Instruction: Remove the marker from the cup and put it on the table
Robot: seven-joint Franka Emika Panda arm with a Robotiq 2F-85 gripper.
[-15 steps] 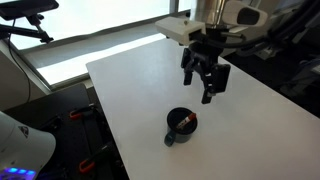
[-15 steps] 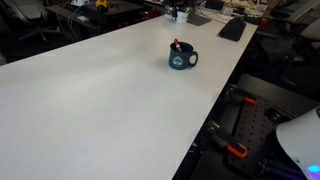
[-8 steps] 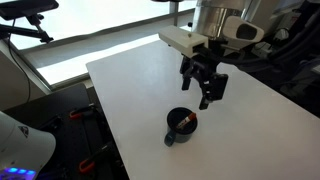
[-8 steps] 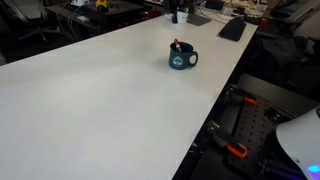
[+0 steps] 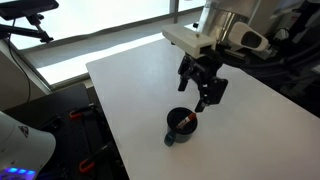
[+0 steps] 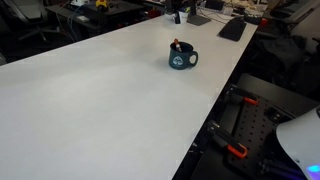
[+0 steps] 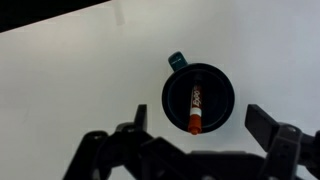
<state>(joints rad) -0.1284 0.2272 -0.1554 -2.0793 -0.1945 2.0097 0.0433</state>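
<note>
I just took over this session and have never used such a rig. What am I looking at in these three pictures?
A robot arm with a two-fingered pincer hangs over a white table. Two pictures come from cameras standing outside the robot; the third looks down from its wrist, with the pincer's fingers at the bottom edge. On the table stands a dark cup with a reddish marker lying inside. The pincer is open and holds nothing.

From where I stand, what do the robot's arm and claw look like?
The rounded, pale grey-white arm carries a white boxy block at its wrist. Below it, the black gripper ends in two chunky, angular black fingers. I can read no markings on the arm or gripper.
</note>
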